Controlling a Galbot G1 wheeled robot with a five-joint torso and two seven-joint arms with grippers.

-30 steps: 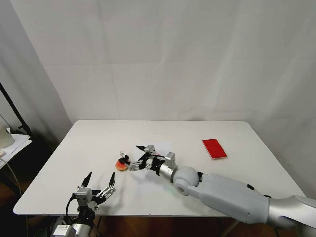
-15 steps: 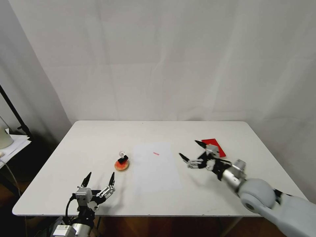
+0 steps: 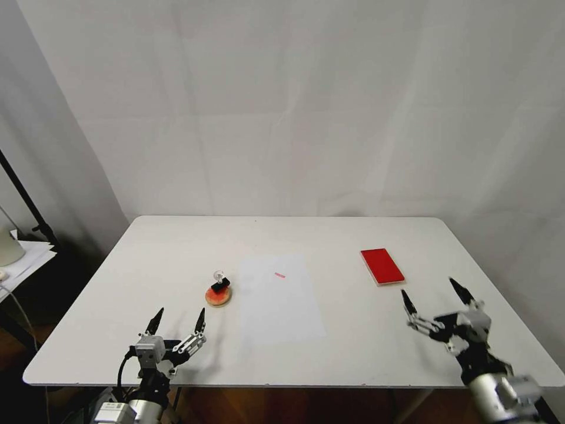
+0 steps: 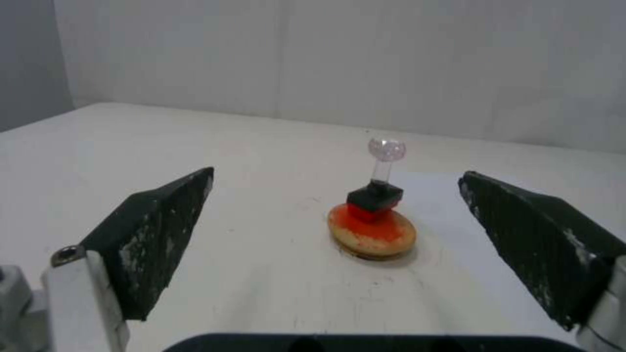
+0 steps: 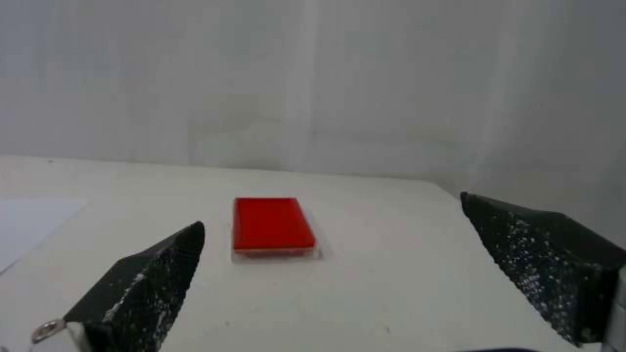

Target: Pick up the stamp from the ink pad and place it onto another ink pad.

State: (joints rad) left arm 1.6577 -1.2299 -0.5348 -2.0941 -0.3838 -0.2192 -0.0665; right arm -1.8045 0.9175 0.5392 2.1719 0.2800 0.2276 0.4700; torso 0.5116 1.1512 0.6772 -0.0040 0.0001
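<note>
- The stamp point(image 3: 219, 281) stands upright on the round ink pad point(image 3: 218, 296), black base down on the orange-red centre and clear ball knob on top; in the left wrist view the stamp point(image 4: 378, 183) sits toward the far part of the disc point(image 4: 372, 231), and red ink shows under its base.
- The left gripper point(image 3: 176, 322) is at the near left edge of the table point(image 3: 147, 253); its two dark fingers are spread wide apart and nothing is between them; the stamp lies ahead of it, farther from the robot and a little to the right, not touching any finger; in the left wrist view the left gripper point(image 4: 336, 220) frames the stamp between its fingers, but the stamp is clearly beyond the tips.
- The right gripper point(image 3: 434, 294) is at the near right side of the table; its fingers are also spread apart and it holds nothing; it is well apart from the stamp, with the sheet of white paper point(image 3: 279, 297) between them.
- The red rectangular ink pad point(image 3: 382, 265) lies flat on the right part of the table, just beyond the right gripper and slightly to its left; in the right wrist view the red pad point(image 5: 273, 230) appears between the open fingers of the right gripper point(image 5: 332, 232), farther away, with nothing on it.
- The paper carries a small red mark point(image 3: 279, 275) near its far end.
</note>
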